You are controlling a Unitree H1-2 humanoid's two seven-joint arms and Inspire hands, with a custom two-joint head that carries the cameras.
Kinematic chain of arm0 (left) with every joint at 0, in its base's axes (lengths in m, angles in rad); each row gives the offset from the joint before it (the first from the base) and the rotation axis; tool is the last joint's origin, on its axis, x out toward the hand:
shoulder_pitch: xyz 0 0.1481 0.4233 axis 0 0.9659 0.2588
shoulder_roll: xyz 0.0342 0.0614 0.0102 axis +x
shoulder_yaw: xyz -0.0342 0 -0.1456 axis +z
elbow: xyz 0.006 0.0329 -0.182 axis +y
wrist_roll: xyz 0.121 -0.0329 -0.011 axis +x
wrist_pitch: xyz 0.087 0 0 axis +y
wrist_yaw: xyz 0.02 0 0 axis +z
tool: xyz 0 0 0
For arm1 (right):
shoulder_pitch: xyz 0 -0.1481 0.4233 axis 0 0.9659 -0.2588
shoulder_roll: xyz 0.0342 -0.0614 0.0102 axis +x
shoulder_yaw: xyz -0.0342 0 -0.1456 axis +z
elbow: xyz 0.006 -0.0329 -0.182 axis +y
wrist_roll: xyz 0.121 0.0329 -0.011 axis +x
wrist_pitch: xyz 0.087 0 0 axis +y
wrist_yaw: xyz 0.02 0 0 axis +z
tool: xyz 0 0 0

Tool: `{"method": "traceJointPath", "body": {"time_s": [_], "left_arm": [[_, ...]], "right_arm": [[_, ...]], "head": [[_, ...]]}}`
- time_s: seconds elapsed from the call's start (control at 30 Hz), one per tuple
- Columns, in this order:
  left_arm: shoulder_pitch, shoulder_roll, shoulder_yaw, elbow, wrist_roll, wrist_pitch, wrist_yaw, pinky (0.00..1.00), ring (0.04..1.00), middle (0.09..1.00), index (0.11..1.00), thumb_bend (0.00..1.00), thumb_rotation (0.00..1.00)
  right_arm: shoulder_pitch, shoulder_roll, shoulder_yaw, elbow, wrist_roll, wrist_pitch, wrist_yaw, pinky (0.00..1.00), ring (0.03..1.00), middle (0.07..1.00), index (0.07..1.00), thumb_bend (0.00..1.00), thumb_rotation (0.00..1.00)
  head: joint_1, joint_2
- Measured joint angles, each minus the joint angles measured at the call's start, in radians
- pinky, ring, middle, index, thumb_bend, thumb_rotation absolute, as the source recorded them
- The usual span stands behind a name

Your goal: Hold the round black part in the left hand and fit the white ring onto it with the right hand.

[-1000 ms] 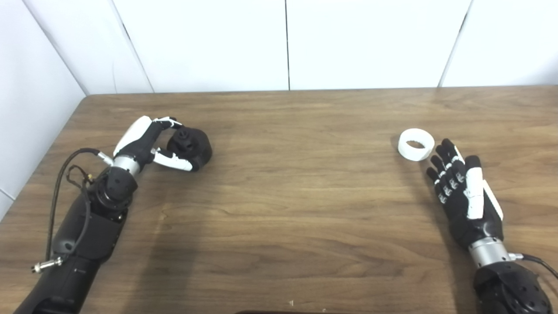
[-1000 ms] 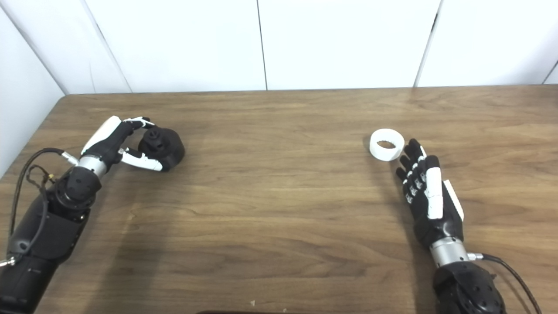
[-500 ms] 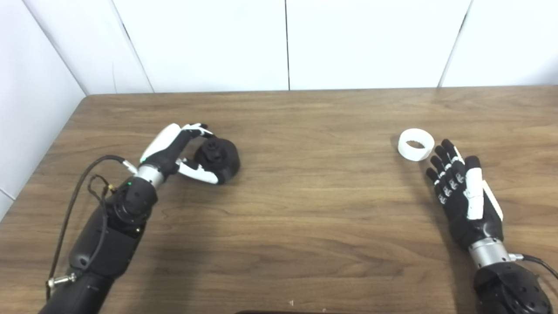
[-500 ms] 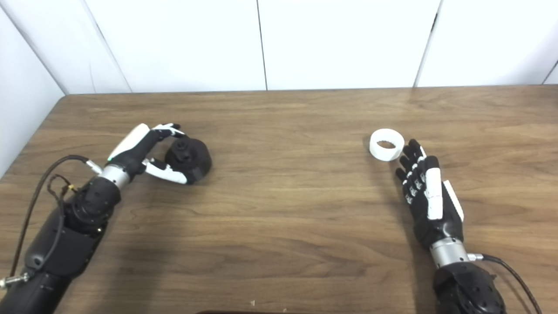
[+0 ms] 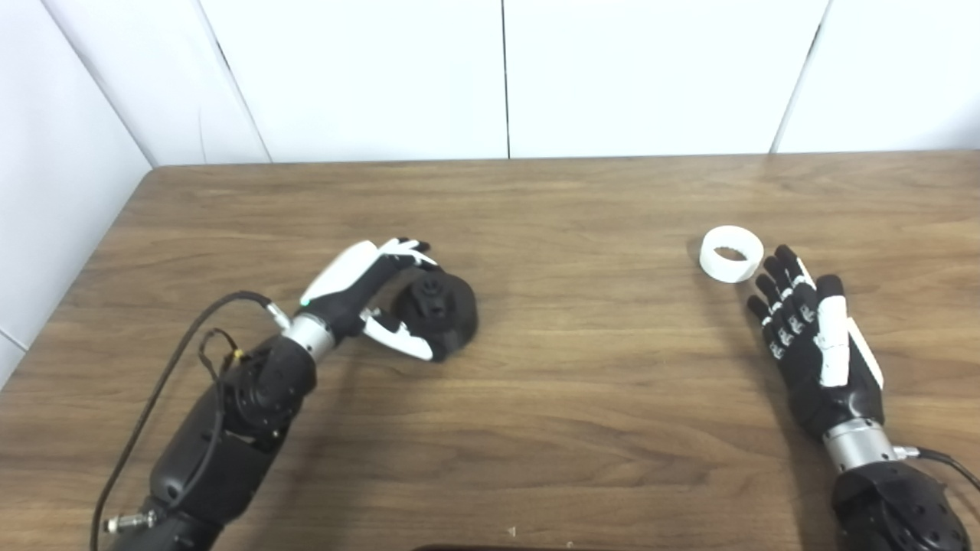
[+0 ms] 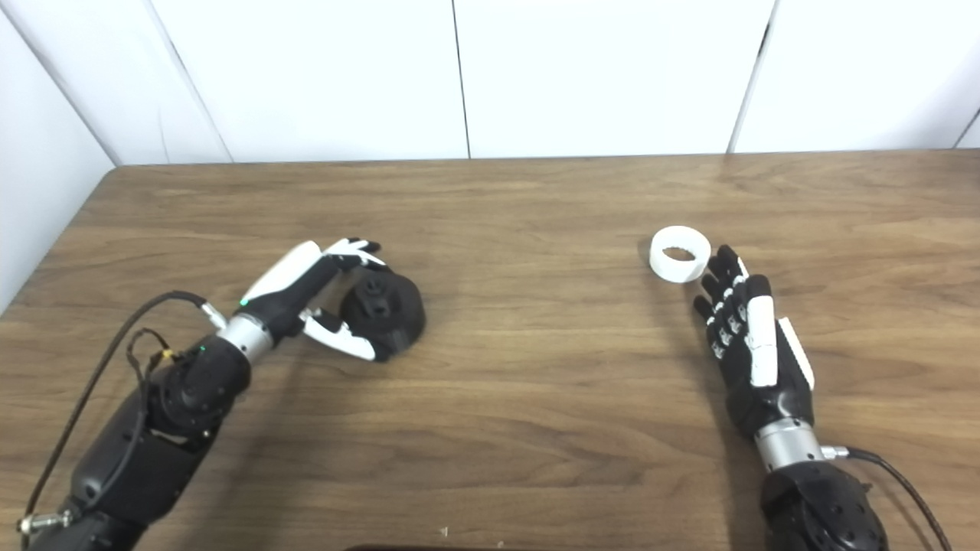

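Note:
The round black part [image 5: 440,306] with a small raised hub is held in my left hand [image 5: 367,295], left of the table's middle; fingers curl over its far side and the thumb runs under its near side. The white ring [image 5: 731,253] lies flat on the wooden table [image 5: 582,398] at the right. My right hand [image 5: 811,337] hovers open above the table just below and right of the ring, its fingertips [image 5: 773,268] nearly touching the ring's edge, holding nothing.
White wall panels [image 5: 505,76] close the table's far side and left side. A black cable [image 5: 191,344] loops off the left forearm. Bare wood lies between the two hands.
My left hand has carried the black part rightwards and towards me, from the table's left side nearer its middle. The right hand and the white ring have stayed in place.

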Motion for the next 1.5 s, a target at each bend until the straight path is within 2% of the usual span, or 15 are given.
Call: {"method": "traceJointPath", "body": {"time_s": [0.27,0.47,0.67,0.83,1.23,1.3,1.33,1.37,1.43,1.5], "left_arm": [[0.035,-0.057,-0.050,-0.042,0.043,-0.037,0.014,0.89,1.000,0.950,0.655,0.87,0.22],[0.074,-0.128,-0.104,-0.078,0.095,-0.055,0.036,0.87,0.999,0.948,0.653,0.87,0.22],[0.096,-0.147,-0.126,-0.090,0.115,-0.078,0.044,0.88,1.000,0.949,0.654,0.87,0.22],[0.133,-0.195,-0.151,-0.095,0.126,-0.101,0.075,0.89,1.000,0.949,0.655,0.86,0.22],[0.148,-0.203,-0.156,-0.107,0.131,-0.102,0.075,0.90,1.000,0.948,0.656,0.86,0.22],[0.149,-0.203,-0.156,-0.108,0.131,-0.101,0.075,0.89,1.000,0.947,0.659,0.86,0.22],[0.150,-0.203,-0.155,-0.110,0.133,-0.100,0.075,0.89,1.000,0.947,0.660,0.86,0.23],[0.150,-0.203,-0.155,-0.111,0.135,-0.099,0.075,0.89,1.000,0.947,0.660,0.86,0.23],[0.150,-0.203,-0.155,-0.112,0.138,-0.099,0.075,0.89,1.000,0.948,0.662,0.86,0.21],[0.151,-0.202,-0.152,-0.112,0.138,-0.100,0.075,0.89,1.000,0.947,0.662,0.86,0.21]], "right_arm": [[0.000,0.000,0.004,0.000,-0.001,-0.001,0.000,0.98,1.000,0.999,1.000,0.63,1.00],[0.000,0.001,0.007,0.000,0.003,0.000,0.000,0.99,1.000,0.998,1.000,0.64,1.00],[-0.002,0.001,0.013,0.000,-0.006,0.000,0.000,0.99,1.000,0.994,1.000,0.66,1.00],[-0.003,0.003,0.020,0.000,-0.012,0.000,0.000,1.00,1.000,0.997,1.000,0.66,1.00],[-0.006,0.004,0.028,-0.002,-0.022,0.003,-0.001,1.00,1.000,0.998,1.000,0.64,1.00],[-0.008,0.003,0.033,-0.004,-0.049,0.002,-0.009,0.90,0.952,0.942,0.948,0.63,0.77],[-0.011,0.002,0.042,-0.007,-0.110,0.000,-0.027,0.88,0.939,0.928,0.934,0.63,0.71],[-0.014,0.001,0.045,-0.010,-0.146,-0.001,-0.042,0.87,0.936,0.925,0.932,0.63,0.70],[-0.021,0.000,0.046,-0.011,-0.184,-0.001,-0.054,0.82,0.899,0.895,0.857,0.71,0.50],[-0.048,-0.023,0.068,-0.011,-0.324,-0.003,-0.088,0.81,0.887,0.885,0.827,0.76,0.43]], "head": [[-0.012,0.000],[-0.031,0.002],[-0.043,0.002],[-0.057,0.002],[-0.069,0.008],[-0.077,0.011],[-0.077,0.011],[-0.077,0.011],[-0.081,0.014],[-0.083,0.012]]}}
